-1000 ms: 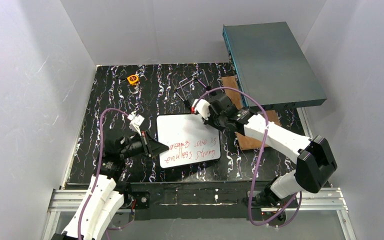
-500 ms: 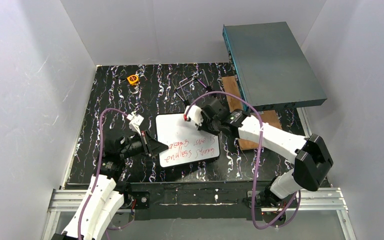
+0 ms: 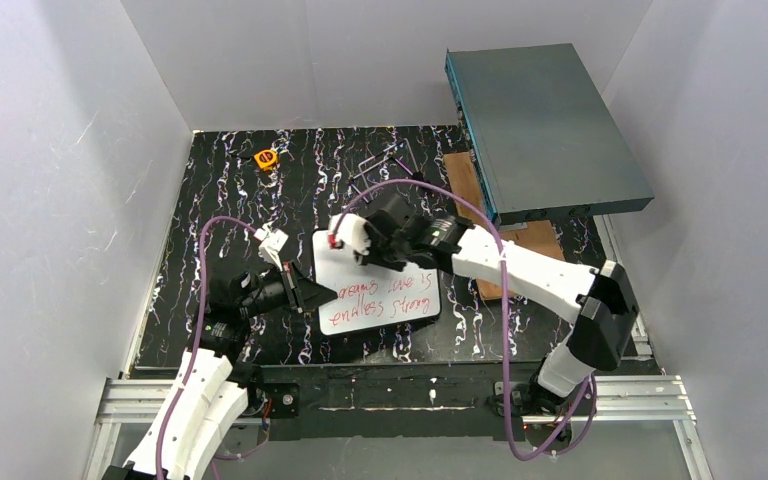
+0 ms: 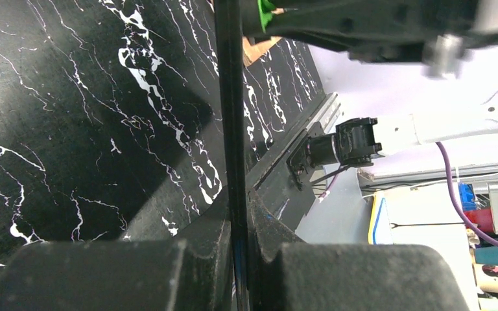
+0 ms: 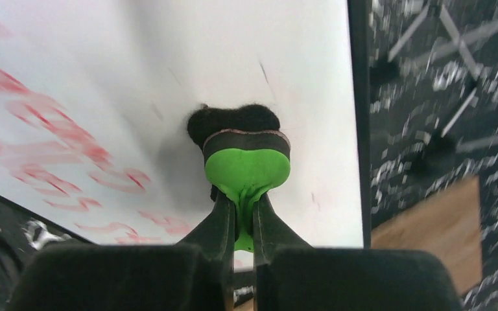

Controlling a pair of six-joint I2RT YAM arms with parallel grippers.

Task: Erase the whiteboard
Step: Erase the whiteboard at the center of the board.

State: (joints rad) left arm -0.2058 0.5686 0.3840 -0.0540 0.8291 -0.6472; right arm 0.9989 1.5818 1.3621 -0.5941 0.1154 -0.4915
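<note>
The whiteboard (image 3: 385, 278) is held up above the black marbled table with red handwriting across its lower half. My left gripper (image 3: 307, 293) is shut on its left edge, which in the left wrist view is a thin black strip (image 4: 229, 97) running between the closed jaws (image 4: 238, 220). My right gripper (image 3: 358, 252) is over the board's upper middle part, shut on a green eraser (image 5: 246, 165). The eraser's black felt pad (image 5: 233, 120) presses on the white surface (image 5: 136, 78), which is bare around it. The red writing lies to one side of the pad.
A large grey-teal metal box (image 3: 545, 125) stands at the back right, over a brown wooden board (image 3: 490, 285). A black wire stand (image 3: 385, 170) lies just behind the whiteboard. An orange tape measure (image 3: 266, 158) sits at the back left. White walls enclose the table.
My right gripper has swept the eraser leftward along the top of the whiteboard, from its upper right part to its upper middle. The left gripper has kept still on the edge.
</note>
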